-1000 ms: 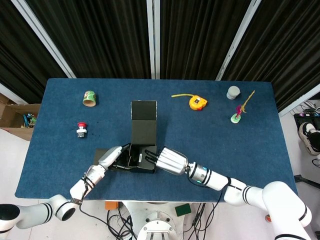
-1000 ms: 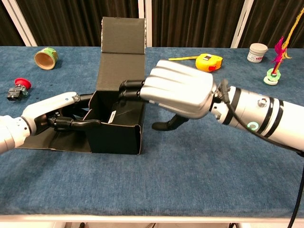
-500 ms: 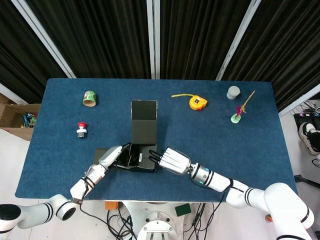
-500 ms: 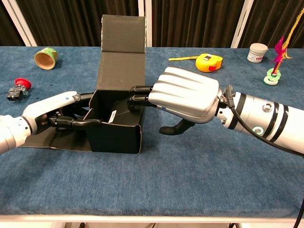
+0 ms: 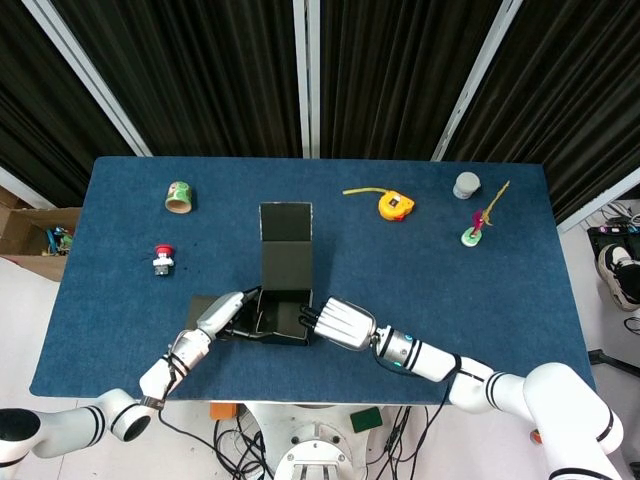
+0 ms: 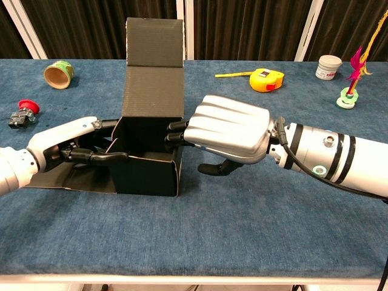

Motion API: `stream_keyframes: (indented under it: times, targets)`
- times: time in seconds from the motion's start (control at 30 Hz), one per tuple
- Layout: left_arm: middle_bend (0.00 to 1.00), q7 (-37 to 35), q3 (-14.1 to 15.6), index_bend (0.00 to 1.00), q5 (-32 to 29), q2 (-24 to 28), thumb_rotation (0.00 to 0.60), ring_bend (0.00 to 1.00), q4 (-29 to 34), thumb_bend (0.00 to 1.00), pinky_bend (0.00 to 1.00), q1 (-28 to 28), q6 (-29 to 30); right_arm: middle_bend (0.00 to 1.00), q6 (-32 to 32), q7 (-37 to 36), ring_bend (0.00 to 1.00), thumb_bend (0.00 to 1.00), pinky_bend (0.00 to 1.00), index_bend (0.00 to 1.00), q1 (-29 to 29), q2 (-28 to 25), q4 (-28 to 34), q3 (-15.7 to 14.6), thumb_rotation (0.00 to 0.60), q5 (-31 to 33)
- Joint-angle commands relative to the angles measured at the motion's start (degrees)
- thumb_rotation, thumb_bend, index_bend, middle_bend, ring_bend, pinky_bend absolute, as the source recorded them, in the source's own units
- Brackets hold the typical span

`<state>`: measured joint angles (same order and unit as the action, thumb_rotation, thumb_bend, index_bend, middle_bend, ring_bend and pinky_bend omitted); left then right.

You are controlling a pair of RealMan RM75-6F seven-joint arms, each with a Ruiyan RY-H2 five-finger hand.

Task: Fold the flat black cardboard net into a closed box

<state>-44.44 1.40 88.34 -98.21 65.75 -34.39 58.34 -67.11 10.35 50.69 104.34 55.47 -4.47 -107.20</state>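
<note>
Fingers (image 6: 176, 132) hooking box (image 6: 145, 173) wall show chest-side only.

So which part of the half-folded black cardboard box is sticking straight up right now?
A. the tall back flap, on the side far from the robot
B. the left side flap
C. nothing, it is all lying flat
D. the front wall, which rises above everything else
A: in the chest view the tall back flap of the black cardboard box stands upright on the far side, while the left side flap lies flat on the table under the left hand.
</note>
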Motion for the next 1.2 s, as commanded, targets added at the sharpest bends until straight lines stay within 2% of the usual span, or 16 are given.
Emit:
stream_keyframes:
  times: [0.03, 0.27, 0.4, 0.53, 1.07, 1.13, 1.2]
  targets:
    - [0.44, -0.2, 0.0, 0.41, 0.0, 0.1, 0.441, 0.56, 0.1, 0.05, 0.88, 0.1, 0.1, 0.61, 0.7, 0.2, 0.81, 0.36, 1.0, 0.82, 0.4, 0.3, -0.2, 0.0, 0.6, 0.0]
    - [0.44, 0.0, 0.1, 0.42, 0.2, 0.3, 0.447, 0.56, 0.4, 0.05, 0.88, 0.4, 0.6, 0.83, 0.4, -0.3, 0.83, 0.36, 1.0, 1.0, 1.4, 0.7, -0.7, 0.7, 0.6, -0.2]
    - [0.44, 0.1, 0.0, 0.42, -0.1, 0.3, 0.449, 0.56, 0.5, 0.05, 0.88, 0.5, 0.6, 0.95, 0.3, -0.4, 0.85, 0.36, 1.0, 1.0, 1.7, 0.5, -0.7, 0.9, 0.6, -0.2]
    - [0.44, 0.2, -0.1, 0.42, -0.2, 0.2, 0.453, 0.56, 0.5, 0.05, 0.88, 0.5, 0.5, 1.0, 0.3, -0.1, 0.86, 0.36, 1.0, 1.0, 1.7, 0.6, -1.2, 0.9, 0.6, -0.2]
    - [0.43, 1.8, -0.5, 0.41, -0.6, 0.0, 0.457, 0.56, 0.7, 0.05, 0.89, 0.7, 0.4, 1.0, -1.1, -0.1, 0.85, 0.36, 1.0, 1.0, 0.9, 1.0, -2.7, 0.4, 0.6, -0.2]
    - [0.43, 2.1, -0.6, 0.41, -0.8, 0.0, 0.455, 0.56, 0.8, 0.05, 0.89, 0.8, 0.4, 0.92, -1.6, 0.5, 0.85, 0.35, 1.0, 1.0, 0.6, 0.7, -2.4, 0.6, 0.6, 0.0]
    - [0.43, 2.6, -0.8, 0.41, -1.1, 0.1, 0.46, 0.56, 1.0, 0.05, 0.89, 0.9, 0.6, 0.75, -2.4, 1.1, 0.83, 0.32, 1.0, 0.9, 0.1, 0.2, -1.5, 1.1, 0.6, 0.4]
